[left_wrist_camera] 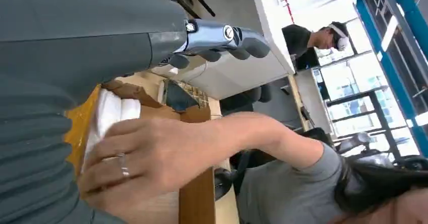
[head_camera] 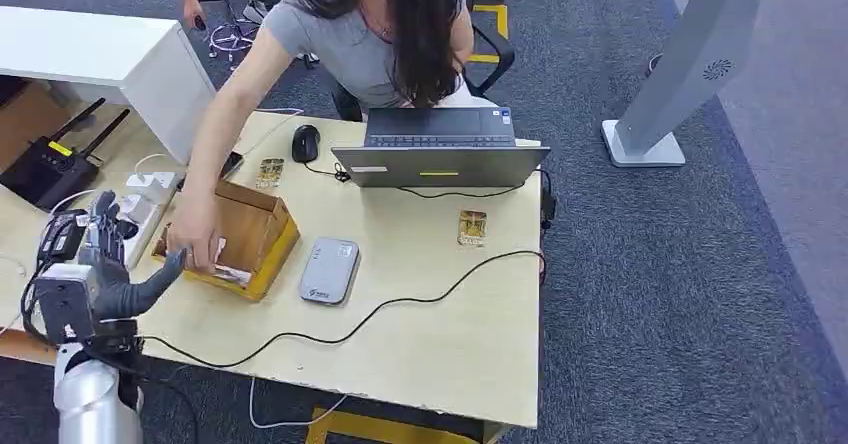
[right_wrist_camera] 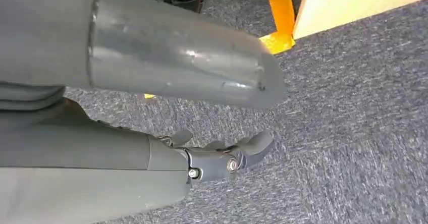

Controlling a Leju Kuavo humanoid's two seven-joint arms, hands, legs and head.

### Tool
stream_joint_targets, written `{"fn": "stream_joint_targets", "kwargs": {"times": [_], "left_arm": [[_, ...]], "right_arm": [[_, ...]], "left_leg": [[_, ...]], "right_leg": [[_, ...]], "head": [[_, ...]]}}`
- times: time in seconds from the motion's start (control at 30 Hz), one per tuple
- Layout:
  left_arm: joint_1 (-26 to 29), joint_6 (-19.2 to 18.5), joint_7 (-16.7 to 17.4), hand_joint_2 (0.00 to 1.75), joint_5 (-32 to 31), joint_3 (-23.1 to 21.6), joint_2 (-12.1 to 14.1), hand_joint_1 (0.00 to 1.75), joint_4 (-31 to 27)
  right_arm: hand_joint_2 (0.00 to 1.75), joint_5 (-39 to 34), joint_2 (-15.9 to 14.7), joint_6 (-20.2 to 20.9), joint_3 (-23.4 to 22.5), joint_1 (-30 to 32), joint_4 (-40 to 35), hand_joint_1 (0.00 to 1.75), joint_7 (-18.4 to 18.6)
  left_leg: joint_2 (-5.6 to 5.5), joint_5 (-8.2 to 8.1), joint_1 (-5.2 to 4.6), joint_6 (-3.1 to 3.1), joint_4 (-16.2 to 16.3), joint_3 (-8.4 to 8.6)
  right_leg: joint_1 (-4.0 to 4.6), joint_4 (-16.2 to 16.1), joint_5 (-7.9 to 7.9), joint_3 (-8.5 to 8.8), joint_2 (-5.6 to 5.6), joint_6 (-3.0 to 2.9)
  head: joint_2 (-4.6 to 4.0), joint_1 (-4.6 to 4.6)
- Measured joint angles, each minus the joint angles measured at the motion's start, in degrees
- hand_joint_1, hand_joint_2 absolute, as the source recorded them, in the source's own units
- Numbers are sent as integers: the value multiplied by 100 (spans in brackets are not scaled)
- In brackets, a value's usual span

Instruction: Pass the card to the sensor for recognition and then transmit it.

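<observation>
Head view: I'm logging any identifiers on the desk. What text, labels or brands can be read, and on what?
None is legible.
Grey sensor: small mark, too blurred.
Laptop: stickers, unreadable.
Two cards: print too small.
White stand: round emblem, no text.

Wooden desk [head_camera: 430, 334] on grey carpet [head_camera: 660, 294]
</observation>
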Motion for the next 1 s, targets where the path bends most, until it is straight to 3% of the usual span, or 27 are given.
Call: {"fn": "stream_joint_targets", "kwargs": {"times": [0.57,1.0], "left_arm": [[-1490,1545,839,175,-2129,-1374,933,0,920],[-2502,2522,1460,175,-3606,-2262,1646,0,1641]], "right_arm": [[0,299,4,-54,288,-112,81,0,253],[0,485,28,-87,538,-207,133,0,450]], "left_leg": [[4,4,1,1,2,-3],[9,4,1,1,2,-1]], "right_leg": [[0,3,4,-2,6,-4],[0,3,6,-3,13,-4]], "head": [[0,0],[0,0]]}}
